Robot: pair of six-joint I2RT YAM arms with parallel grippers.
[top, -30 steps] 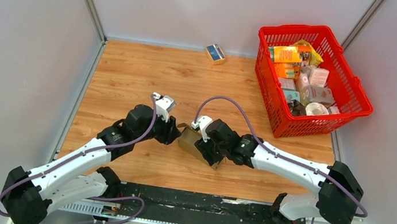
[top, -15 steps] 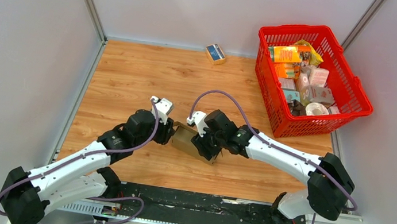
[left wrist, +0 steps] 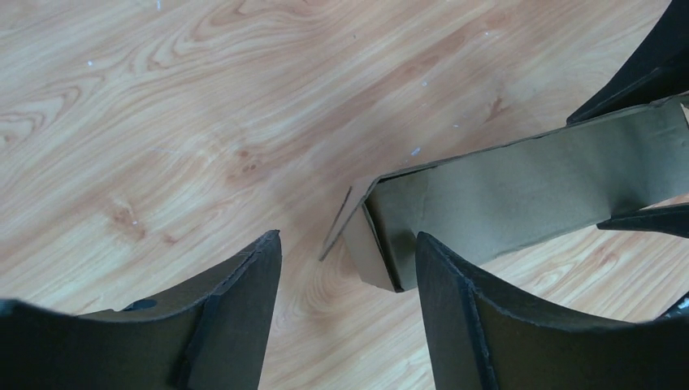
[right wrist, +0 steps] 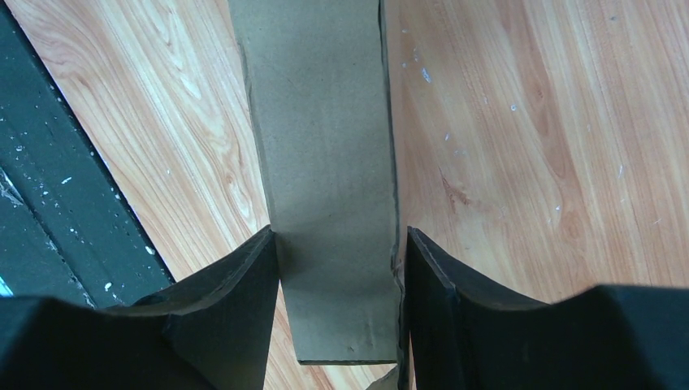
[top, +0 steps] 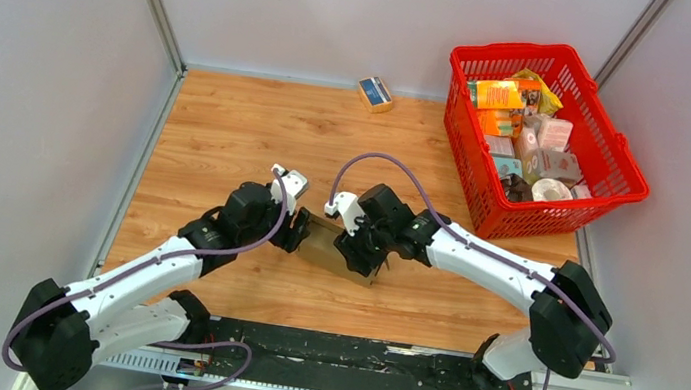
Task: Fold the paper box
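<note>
nothing is legible: print on the packages (top: 522, 127) in the red basket (top: 540, 219) and on the small blue box (top: 375, 92) is too small.

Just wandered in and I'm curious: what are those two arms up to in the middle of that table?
They are working on a brown paper box, folding it. The right arm has its jaws closed around the width of the box. The left arm has its jaws open at the box's other end, gripping nothing. The box is only partly formed.
</note>
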